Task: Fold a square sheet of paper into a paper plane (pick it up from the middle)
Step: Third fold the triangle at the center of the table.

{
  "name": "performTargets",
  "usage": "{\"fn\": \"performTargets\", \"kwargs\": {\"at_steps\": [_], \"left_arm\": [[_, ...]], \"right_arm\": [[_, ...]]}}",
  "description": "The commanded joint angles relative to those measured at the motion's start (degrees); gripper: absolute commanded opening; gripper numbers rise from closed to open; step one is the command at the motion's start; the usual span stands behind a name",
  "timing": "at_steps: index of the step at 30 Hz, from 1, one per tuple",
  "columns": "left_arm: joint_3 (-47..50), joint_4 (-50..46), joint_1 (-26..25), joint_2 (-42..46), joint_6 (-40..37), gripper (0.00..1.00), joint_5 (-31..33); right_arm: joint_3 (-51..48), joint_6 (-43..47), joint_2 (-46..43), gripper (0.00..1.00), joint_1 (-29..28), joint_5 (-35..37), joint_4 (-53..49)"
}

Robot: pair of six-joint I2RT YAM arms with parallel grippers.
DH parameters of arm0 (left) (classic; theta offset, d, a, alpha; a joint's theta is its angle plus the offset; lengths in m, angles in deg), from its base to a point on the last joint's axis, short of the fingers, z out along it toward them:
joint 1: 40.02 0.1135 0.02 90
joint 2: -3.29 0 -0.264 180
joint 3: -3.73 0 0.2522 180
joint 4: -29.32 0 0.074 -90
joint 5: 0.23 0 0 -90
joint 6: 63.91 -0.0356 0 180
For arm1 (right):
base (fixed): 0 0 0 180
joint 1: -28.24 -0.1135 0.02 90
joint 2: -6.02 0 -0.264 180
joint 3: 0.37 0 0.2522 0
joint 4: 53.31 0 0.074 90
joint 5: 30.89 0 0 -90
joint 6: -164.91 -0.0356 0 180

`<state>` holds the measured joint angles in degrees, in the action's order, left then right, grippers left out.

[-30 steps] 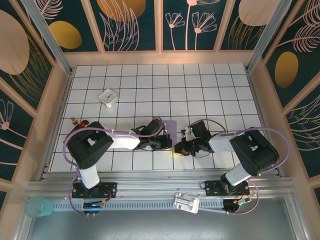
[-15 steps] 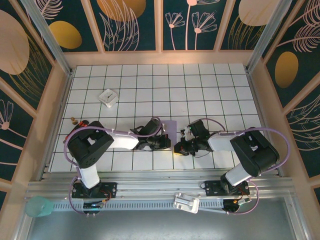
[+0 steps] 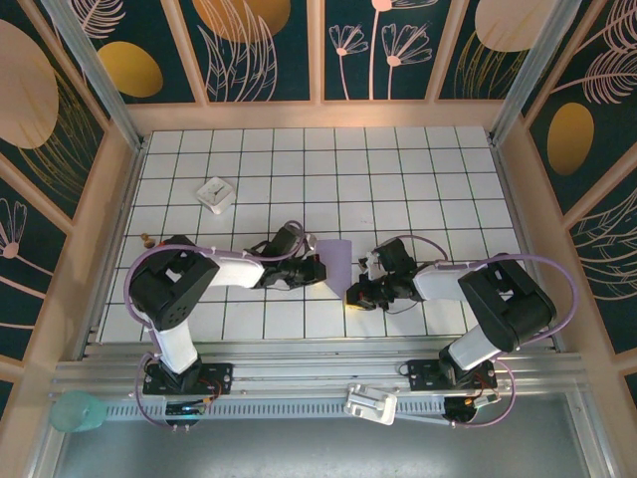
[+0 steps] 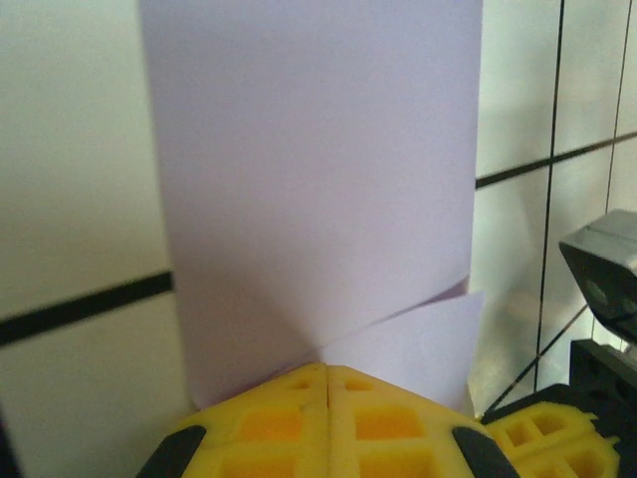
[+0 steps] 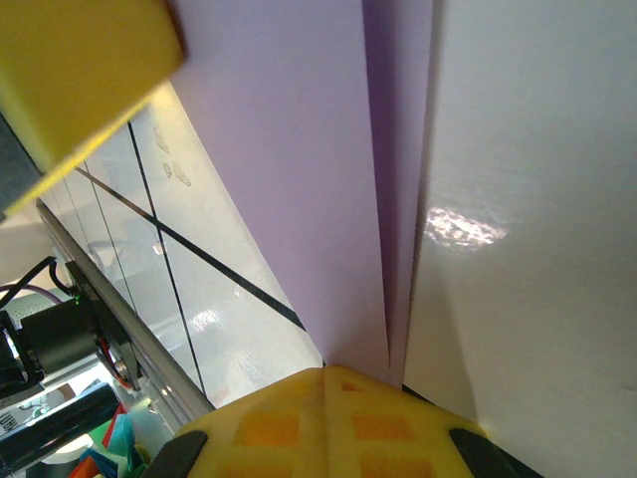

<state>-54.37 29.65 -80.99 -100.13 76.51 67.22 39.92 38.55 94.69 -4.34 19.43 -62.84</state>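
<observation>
The folded square sheet of paper [image 4: 318, 179], pinched by the left fingers [image 4: 264, 423] and the right fingers [image 5: 269, 428], should be held taut, edges matched, while the crease is sharpened.

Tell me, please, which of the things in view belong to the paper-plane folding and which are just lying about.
Belongs to the job:
lavender paper, partly folded
left fingers, shut on the paper
right fingers, shut on the paper

Just lying about:
small white block with a dark mark
teal round thing, near left corner
white bracket, near edge
</observation>
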Motion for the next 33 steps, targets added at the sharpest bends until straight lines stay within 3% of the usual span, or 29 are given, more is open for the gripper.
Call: {"fn": "performTargets", "kwargs": {"at_steps": [1, 12, 17, 19, 24, 28, 33], "left_arm": [[1.3, -2.5, 3.2, -1.2, -2.4, 0.00, 4.4], [2.3, -1.7, 8.4, 1.2, -5.2, 0.00, 3.3], [2.9, -1.6, 8.5, 7.3, -4.8, 0.14, 1.1], [4.7, -0.1, 8.4, 10.2, -2.9, 0.20, -0.1], [8.5, 3.4, 7.4, 15.0, 1.6, 0.28, -1.3], [9.6, 7.7, 5.5, 14.7, 4.8, 0.33, -2.4], [7.8, 8.8, 3.3, 10.8, 5.9, 0.37, -3.3]], "right_arm": [[-4.1, 0.7, 5.1, 0.00, 0.8, 19.2, -12.7], [-3.3, 1.1, 3.2, 0.00, 0.9, 18.7, -12.6], [-1.2, 3.3, -2.1, 0.00, 0.9, 11.5, -8.3], [0.5, 4.2, -6.4, 0.05, 0.8, 7.1, -5.9], [3.6, 4.4, -14.6, 0.18, 0.9, 5.1, -3.1], [6.8, 5.6, -12.0, 0.19, 2.7, 8.8, -3.4], [10.2, 5.5, -4.2, 0.09, 3.7, 12.3, -1.6]]}}
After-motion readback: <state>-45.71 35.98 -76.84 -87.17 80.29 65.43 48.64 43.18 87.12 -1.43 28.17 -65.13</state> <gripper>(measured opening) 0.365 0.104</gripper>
